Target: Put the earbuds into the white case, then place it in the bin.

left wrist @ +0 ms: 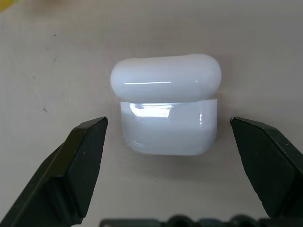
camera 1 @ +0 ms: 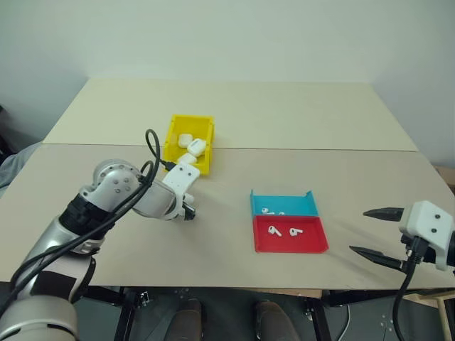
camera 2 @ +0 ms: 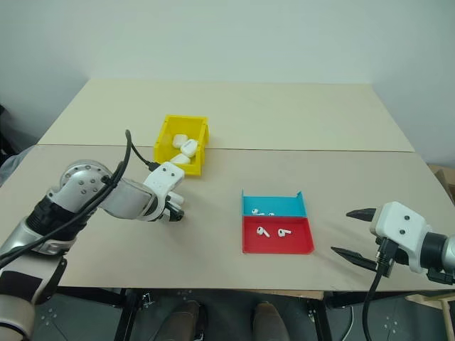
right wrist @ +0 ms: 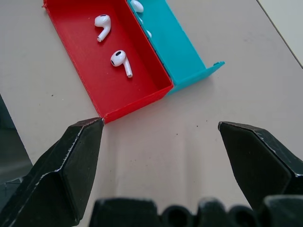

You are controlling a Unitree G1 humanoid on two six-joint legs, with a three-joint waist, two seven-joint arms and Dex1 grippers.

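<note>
The left gripper (left wrist: 168,137) hangs over the white case (left wrist: 166,112), its 2 black fingers spread wide on either side without touching it; the case lies on the table (camera 1: 234,114) with its lid flipped up, just in front of the yellow bin (camera 1: 189,143), which holds other white cases. To the right of the bin, 2 earbuds (right wrist: 113,45) lie in the red tray (right wrist: 142,97), beside the blue tray (right wrist: 175,45). Right of the red tray, the right gripper (right wrist: 158,151) hovers, fingers apart and empty.

Left tool (left wrist: 168,142) angled downward, right tool (camera 1: 373,231) angled downward too, both spread wide.
</note>
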